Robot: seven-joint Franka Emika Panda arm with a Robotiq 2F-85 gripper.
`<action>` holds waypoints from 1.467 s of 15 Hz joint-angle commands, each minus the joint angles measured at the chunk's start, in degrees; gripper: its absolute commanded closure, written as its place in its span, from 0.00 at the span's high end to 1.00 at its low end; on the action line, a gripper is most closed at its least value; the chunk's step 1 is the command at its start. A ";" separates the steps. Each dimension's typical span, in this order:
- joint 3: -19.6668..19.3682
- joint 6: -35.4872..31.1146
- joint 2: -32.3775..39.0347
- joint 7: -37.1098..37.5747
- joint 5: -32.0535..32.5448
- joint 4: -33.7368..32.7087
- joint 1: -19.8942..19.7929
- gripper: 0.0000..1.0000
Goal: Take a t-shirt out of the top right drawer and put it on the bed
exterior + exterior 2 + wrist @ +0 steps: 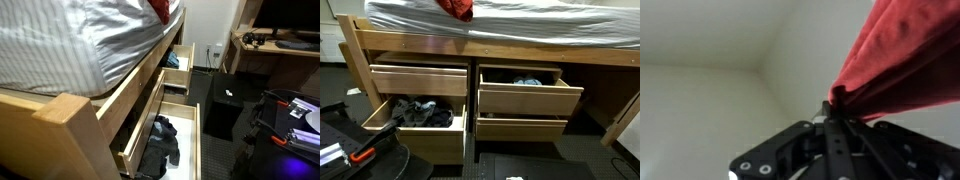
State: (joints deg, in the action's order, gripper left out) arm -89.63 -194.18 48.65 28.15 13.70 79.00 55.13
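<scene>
A red t-shirt (pixel 895 55) hangs from my gripper (pixel 830 108), whose jaws are pinched shut on a bunch of its cloth in the wrist view. In both exterior views the red t-shirt (pixel 160 8) (pixel 455 8) is over the bed's grey striped sheet (pixel 70 40) (pixel 540 30), at the top edge of the picture; the gripper itself is cut off there. The top right drawer (pixel 525 95) stands open with some bluish cloth (pixel 528 81) inside. It shows as the far upper drawer in an exterior view (pixel 178 68).
The other drawers are open too; a lower one (pixel 415 118) (pixel 160 140) holds dark clothes. The wooden bed frame (pixel 420 45) runs under the mattress. A desk (pixel 275 45) and black equipment (pixel 225 105) stand beyond the bed.
</scene>
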 commanded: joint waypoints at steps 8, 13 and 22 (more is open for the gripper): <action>38.11 17.33 -24.93 -30.63 16.50 6.89 -15.03 0.00; 30.26 4.19 -23.04 -28.12 17.77 17.58 -14.30 0.00; 48.56 -4.61 -19.20 -24.02 18.88 8.14 -34.03 0.00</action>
State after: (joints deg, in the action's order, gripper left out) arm -51.87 -198.77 30.52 5.09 28.06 95.23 28.77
